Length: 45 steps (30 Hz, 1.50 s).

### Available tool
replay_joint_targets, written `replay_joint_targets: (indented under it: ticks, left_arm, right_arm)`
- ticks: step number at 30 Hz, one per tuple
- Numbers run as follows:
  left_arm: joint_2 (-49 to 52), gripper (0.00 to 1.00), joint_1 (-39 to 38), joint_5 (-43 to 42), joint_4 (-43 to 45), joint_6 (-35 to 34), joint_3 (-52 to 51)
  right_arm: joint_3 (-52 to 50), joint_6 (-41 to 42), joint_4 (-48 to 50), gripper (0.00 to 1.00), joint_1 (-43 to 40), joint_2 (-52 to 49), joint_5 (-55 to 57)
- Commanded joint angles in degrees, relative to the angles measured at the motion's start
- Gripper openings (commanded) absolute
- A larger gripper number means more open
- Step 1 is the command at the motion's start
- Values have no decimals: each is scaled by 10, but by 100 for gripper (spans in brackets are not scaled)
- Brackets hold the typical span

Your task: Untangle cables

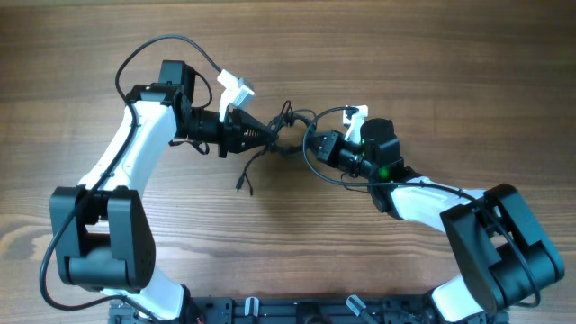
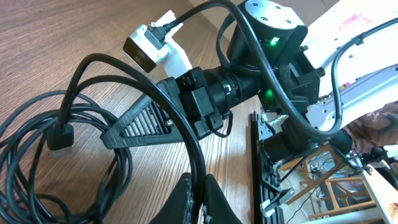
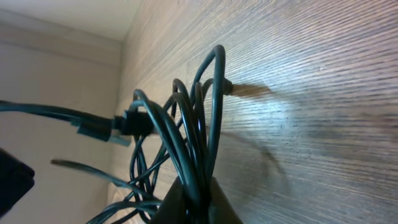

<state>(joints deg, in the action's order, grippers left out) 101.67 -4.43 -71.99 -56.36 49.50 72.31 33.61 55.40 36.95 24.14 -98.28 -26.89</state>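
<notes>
Overhead: cables [image 1: 286, 124] hang bunched above the table [image 1: 450, 72] btwn both arms, one loose end trailing toward the robot base. Wrist views show left gripper [image 1: 268, 135] clamped on a strand, right gripper [image 1: 312, 144] clamped on several loops. Judged step: the handover from left gripper to right. Next move prob. needs the left gripper opened while the right keeps hold, w/o cinching the knot.

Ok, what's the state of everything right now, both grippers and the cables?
left gripper: shut on the cables, one strand pinched between its fingers.
right gripper: shut on the cables, several loops bunched in its grip.
cables: tangled in one clump of loops, hanging between the two grippers.
loose cable end: free, trailing out of the clump, held by neither gripper.
</notes>
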Motion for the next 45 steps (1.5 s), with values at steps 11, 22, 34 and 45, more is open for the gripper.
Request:
replay_joint_targets:
  ticks: [11,22,34,45]
  left_arm:
    - [-8,4,0,-36,-21,15,-1]
    - [-8,7,-5,7,-26,16,-1]
    - [-8,10,-69,118,-17,25,-1]
    - [-8,24,-45,185,117,-205,-1]
  right_arm:
    - [8,-42,4,4,4,-8,103]
    - [8,50,99,4,-8,-8,207]
    - [8,199,217,4,-28,-8,204]
    - [8,156,303,4,-49,-8,86]
